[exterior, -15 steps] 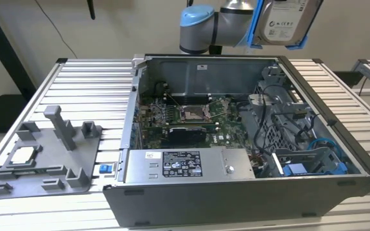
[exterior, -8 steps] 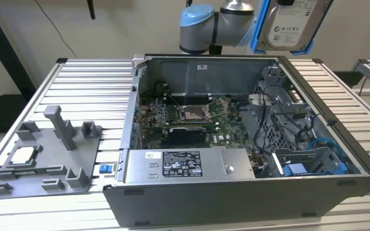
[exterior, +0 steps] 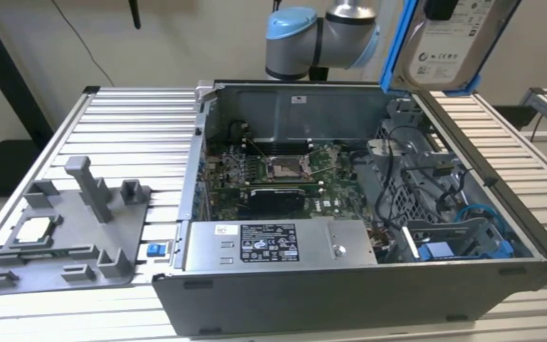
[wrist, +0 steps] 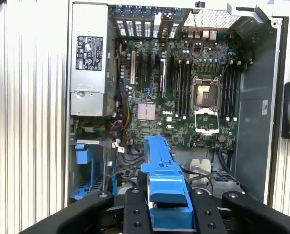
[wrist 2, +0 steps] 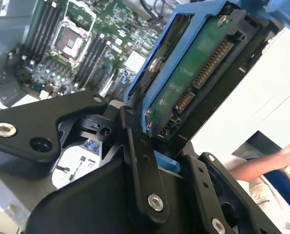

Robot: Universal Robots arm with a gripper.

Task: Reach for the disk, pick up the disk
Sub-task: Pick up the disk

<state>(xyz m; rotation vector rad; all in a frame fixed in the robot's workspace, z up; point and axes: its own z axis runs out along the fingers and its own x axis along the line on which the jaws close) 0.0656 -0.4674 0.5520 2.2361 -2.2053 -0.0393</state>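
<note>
The disk (exterior: 449, 43), a silver-grey drive with a white label in a bright blue bracket, hangs tilted in the air above the back right corner of the open computer case (exterior: 196, 178). In the second wrist view, my gripper (wrist 2: 169, 163) is shut on the disk's (wrist 2: 193, 83) blue bracket, with the drive's green circuit board and connectors facing the camera. In the first wrist view, the blue bracket (wrist: 162, 180) sits clamped between the black fingers (wrist: 135, 212) of the gripper (wrist: 170, 214), well above the motherboard (wrist: 183, 97).
Inside the case are the power supply box (exterior: 273, 246), a blue drive bay (exterior: 464, 246) and cables. A grey fixture plate (exterior: 65, 242) holding a small square chip (exterior: 34, 228) lies on the slatted table at the exterior view's left. A person's arm (wrist 2: 261, 165) shows beside the case.
</note>
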